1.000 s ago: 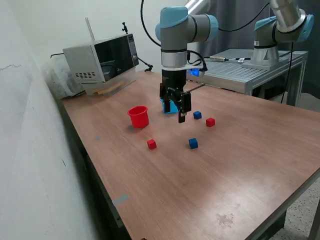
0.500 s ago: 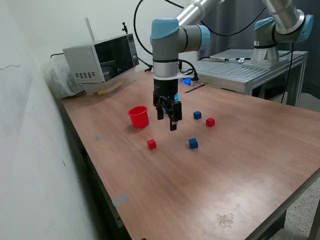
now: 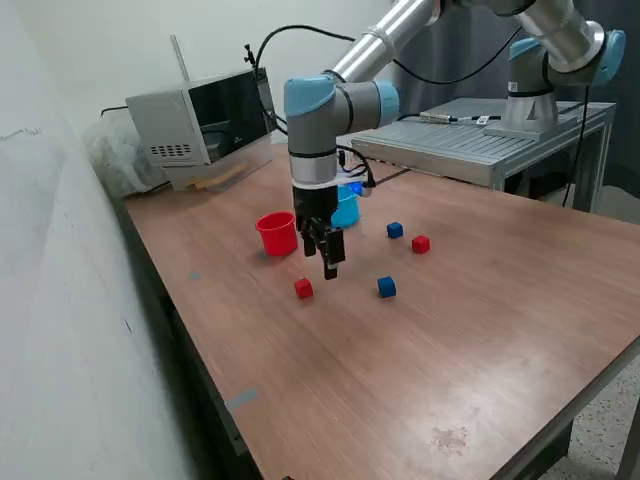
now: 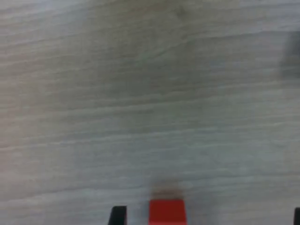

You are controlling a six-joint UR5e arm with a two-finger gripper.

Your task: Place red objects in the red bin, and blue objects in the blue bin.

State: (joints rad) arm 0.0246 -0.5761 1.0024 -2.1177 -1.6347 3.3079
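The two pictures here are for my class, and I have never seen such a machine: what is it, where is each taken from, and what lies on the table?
It is a robot arm ending in a gripper with two fingers. One picture comes from a camera off the arm; the blurry one comes from a camera on its wrist, looking down. On the wooden table lie two red cubes, two blue cubes, a red cup and a light blue cup. The gripper is open, holds nothing and hangs above the nearer red cube.
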